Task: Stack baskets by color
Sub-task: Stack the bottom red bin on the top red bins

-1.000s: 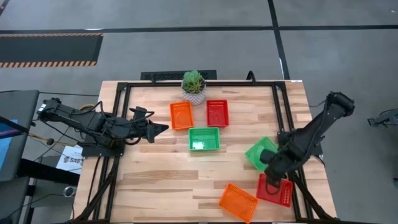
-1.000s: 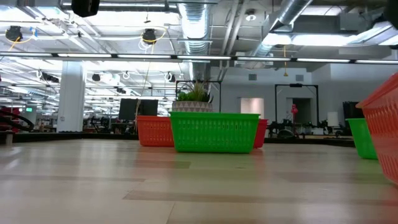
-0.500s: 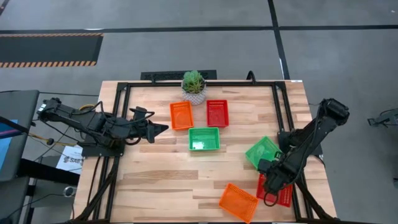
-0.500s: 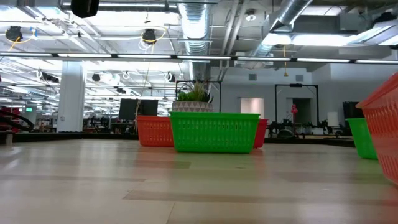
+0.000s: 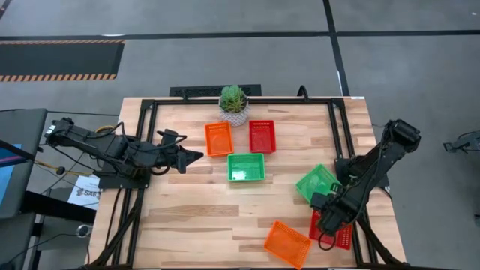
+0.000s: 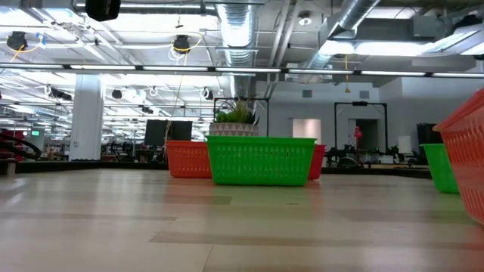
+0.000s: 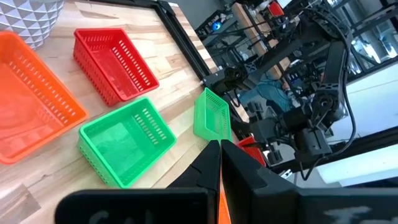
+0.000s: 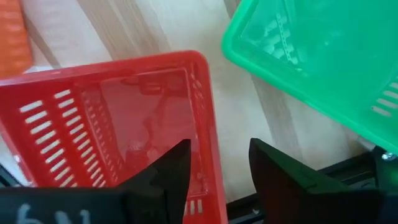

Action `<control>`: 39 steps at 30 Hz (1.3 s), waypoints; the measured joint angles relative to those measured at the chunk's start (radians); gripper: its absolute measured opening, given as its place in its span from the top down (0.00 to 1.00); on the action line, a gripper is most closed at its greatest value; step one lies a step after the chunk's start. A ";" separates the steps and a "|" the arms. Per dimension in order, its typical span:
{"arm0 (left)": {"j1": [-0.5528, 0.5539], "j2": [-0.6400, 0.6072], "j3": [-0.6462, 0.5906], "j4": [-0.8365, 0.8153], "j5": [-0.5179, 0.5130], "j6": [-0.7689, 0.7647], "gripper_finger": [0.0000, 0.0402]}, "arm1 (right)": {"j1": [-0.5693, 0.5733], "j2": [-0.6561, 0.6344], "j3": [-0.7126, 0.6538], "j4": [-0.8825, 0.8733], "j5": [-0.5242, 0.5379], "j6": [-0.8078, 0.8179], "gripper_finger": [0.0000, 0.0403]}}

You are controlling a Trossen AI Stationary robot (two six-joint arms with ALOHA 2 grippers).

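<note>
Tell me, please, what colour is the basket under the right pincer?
Red basket, with slotted walls; the right wrist view shows it best.

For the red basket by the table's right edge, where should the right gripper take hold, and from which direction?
Probably the thin rim and mesh wall of the red basket on the side facing the tilted green basket. That wall already sits in the gap of the right gripper, whose jaws stand open above it. Coming straight down from above suits it, since the basket lies flat, mouth up, with one jaw inside and one outside.
</note>
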 joint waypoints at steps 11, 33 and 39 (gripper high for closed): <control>0.000 0.000 0.000 0.000 0.014 0.000 1.00 | -0.001 0.000 -0.069 0.106 -0.018 -0.020 0.54; 0.000 0.000 0.000 0.000 0.015 0.008 1.00 | -0.002 -0.003 -0.073 0.048 -0.059 -0.012 0.95; 0.000 0.000 0.000 0.000 0.017 0.008 1.00 | 0.004 -0.043 -0.023 0.036 -0.063 0.003 0.98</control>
